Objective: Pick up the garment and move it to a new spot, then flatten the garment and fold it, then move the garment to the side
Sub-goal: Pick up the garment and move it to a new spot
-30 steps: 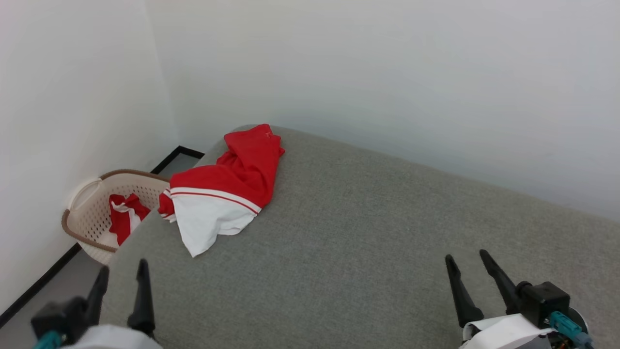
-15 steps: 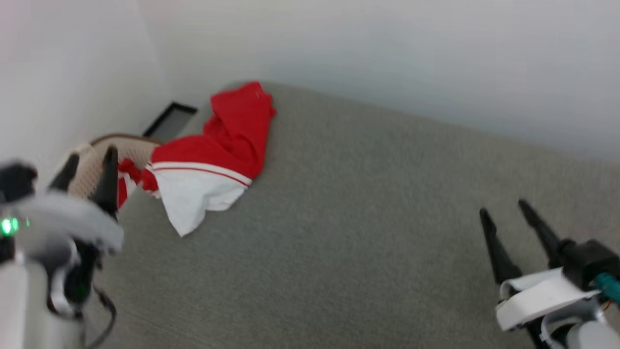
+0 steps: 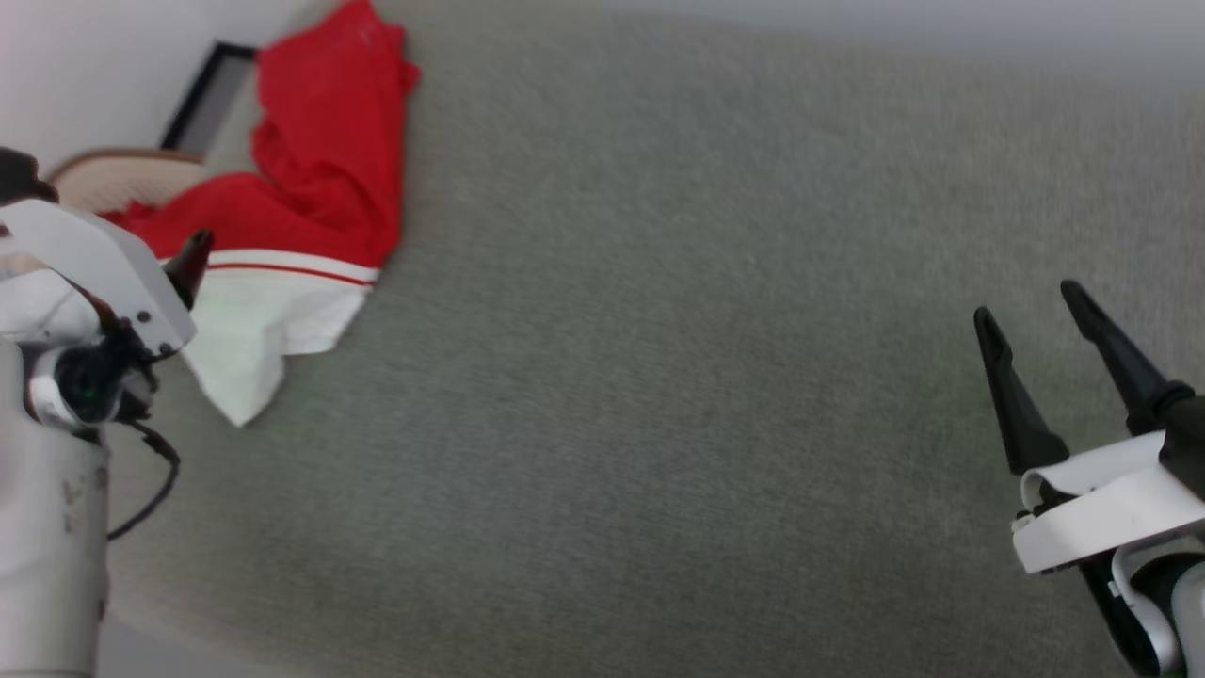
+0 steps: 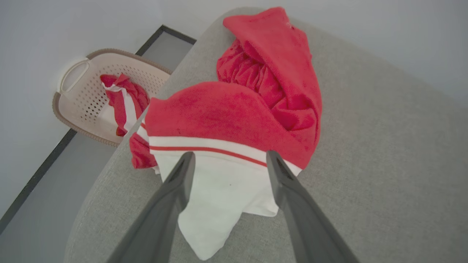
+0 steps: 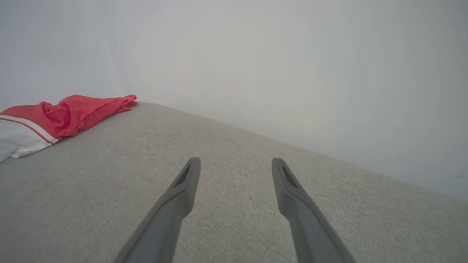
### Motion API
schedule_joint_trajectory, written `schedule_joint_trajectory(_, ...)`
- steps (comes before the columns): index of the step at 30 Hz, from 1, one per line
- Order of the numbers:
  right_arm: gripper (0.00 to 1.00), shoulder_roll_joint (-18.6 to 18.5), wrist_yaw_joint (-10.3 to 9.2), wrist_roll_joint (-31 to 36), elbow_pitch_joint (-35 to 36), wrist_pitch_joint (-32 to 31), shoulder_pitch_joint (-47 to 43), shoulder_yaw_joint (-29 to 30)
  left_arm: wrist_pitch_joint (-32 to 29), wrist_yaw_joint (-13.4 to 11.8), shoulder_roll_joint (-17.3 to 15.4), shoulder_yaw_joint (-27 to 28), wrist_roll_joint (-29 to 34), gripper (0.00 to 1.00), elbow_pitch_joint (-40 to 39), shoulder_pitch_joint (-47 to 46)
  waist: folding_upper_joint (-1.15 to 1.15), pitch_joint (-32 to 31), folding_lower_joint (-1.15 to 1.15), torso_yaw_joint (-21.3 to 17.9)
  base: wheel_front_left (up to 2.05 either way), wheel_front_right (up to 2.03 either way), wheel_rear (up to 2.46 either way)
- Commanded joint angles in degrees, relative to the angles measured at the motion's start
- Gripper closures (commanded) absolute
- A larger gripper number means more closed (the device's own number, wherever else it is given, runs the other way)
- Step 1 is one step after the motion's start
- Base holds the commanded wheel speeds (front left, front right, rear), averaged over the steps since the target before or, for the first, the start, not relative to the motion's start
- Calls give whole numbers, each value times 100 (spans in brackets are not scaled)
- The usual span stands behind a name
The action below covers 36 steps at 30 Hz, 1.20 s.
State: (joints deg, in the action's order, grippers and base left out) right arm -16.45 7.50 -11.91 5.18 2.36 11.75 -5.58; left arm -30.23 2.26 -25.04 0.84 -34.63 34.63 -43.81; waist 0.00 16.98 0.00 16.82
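Beige basket [image 4: 82, 106] beside garment [image 4: 226, 113], red bundle [image 4: 122, 96] inside

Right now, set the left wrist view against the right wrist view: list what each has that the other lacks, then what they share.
Left wrist view adds: a beige basket holding a small red-and-white bundle, the floor beside it, and the left gripper, open, its fingers framing the white end of the shirt.
Right wrist view adds: the right gripper, open over a bare stretch of the grey surface, apart from the shirt.
Both: the red shirt crumpled on the grey surface, and the pale wall behind.
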Motion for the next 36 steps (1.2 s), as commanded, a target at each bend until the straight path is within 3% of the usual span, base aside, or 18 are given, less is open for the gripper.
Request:
schedule_joint_trajectory(1, 0, -64, -2, 4, 126, -66, 118, 11, -93, -66, -73, -40, 78, 0, 351, -224, 0, 621, 0, -433, 0, 0, 0)
schedule_joint_trajectory(8, 0, -219, -2, 15, 525, -314, 167, 104, -185, -85, -93, -215, 185, 0, 1638, -833, 0, 958, 0, -556, 0, 0, 0)
schedule_joint_trajectory(19, 0, -294, -1, 15, 788, -533, 126, 190, 111, -14, 167, -380, 212, 0, 3086, -1324, 0, 1082, 0, -579, 0, 0, 0)
schedule_joint_trajectory(20, 0, -296, -2, 13, 791, -538, 128, 198, 128, -4, 198, -357, 168, 27, 3181, -1358, 0, 1079, 0, -573, 0, 0, 0)
schedule_joint_trajectory(21, 0, -298, -2, 13, 789, -549, 127, 205, 167, 29, 214, -344, 137, 68, 3266, -1392, 0, 1070, 0, -567, 0, 0, 0)
schedule_joint_trajectory(22, 0, -296, -2, 18, 784, -556, 119, 210, 211, 21, 215, -326, 112, 100, 3337, -1423, 0, 1055, 0, -558, 0, 0, 0)
schedule_joint_trajectory(36, 0, -52, -2, -36, 437, -323, -129, 159, 958, 238, -335, -616, 430, 100, 3464, -1971, 0, 326, 0, -376, 0, 0, 0)
